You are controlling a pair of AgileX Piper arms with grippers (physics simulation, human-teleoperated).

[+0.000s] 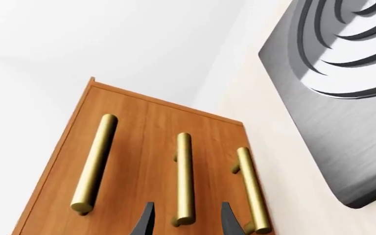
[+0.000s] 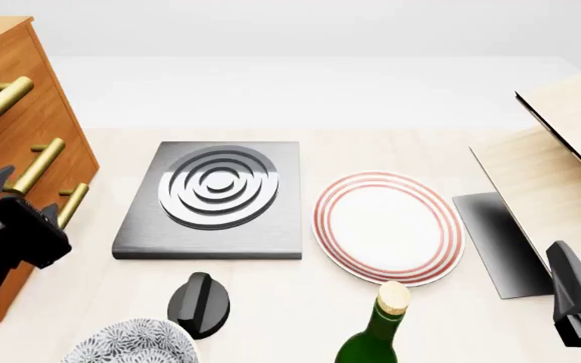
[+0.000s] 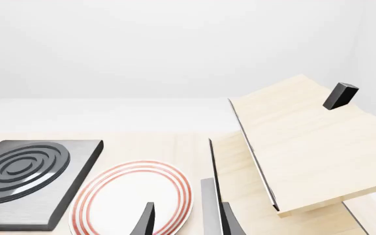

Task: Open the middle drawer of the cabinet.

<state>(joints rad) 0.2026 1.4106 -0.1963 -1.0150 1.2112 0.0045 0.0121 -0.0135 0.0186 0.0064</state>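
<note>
Left gripper (image 1: 184, 218) gapes astride the middle drawer (image 1: 155, 161) handle (image 1: 184, 178) — bar lying across the gap; right gripper (image 3: 186, 220) apart.

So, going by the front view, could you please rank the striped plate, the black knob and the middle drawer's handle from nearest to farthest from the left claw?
1. The middle drawer's handle, on the cabinet at far left, just above the left claw.
2. The black knob, on the table toward the near edge, to the claw's right.
3. The striped plate, right of centre, beyond the grey ringed slab.
</note>
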